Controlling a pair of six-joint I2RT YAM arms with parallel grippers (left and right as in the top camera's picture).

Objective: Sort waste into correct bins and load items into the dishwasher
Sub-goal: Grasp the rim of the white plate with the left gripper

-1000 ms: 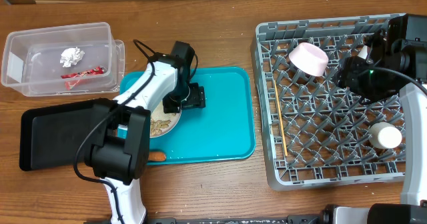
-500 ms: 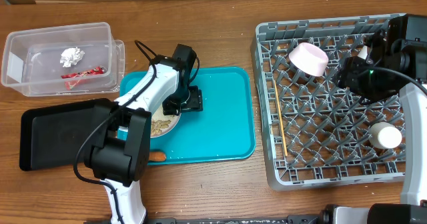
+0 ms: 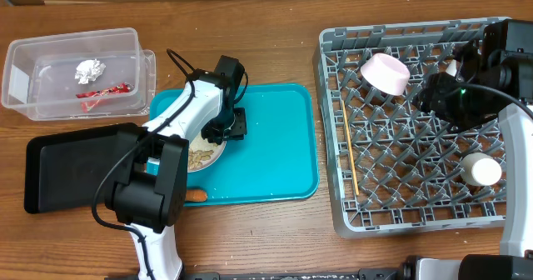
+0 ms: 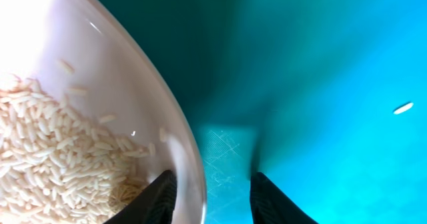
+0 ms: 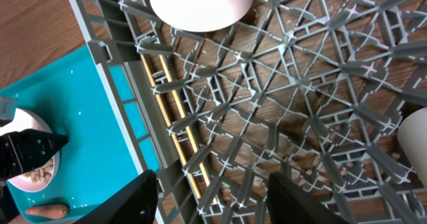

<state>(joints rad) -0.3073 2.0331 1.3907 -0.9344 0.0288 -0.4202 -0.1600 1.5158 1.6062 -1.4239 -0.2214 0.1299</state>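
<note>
A white bowl [image 3: 204, 153] holding rice grains [image 4: 53, 151] sits on the teal tray [image 3: 275, 147]. My left gripper [image 3: 231, 126] is open and straddles the bowl's rim [image 4: 190, 151], with one finger inside and one outside over the tray; the gap shows in the left wrist view [image 4: 213, 194]. A small carrot [image 3: 196, 196] lies at the tray's front edge. The clear tub [image 3: 33, 59] holds the paper ball [image 3: 89, 67] and the red wrapper [image 3: 102, 92]. My right gripper [image 3: 439, 95] hovers open and empty over the grey dish rack [image 3: 333, 213], as the right wrist view [image 5: 217, 204] shows. A pinkish bowl [image 3: 385, 73] and chopsticks [image 3: 351, 159] are in the rack.
The black tray [image 3: 67, 167] lies at the front left, partly under my left arm. A white round item [image 3: 481, 170] stands in the rack's right side. The rack's wall [image 5: 107, 71] stands between the teal tray and the chopsticks [image 5: 170, 97].
My left gripper has shifted slightly left towards the bowl, over its rim. The right arm has not moved.
</note>
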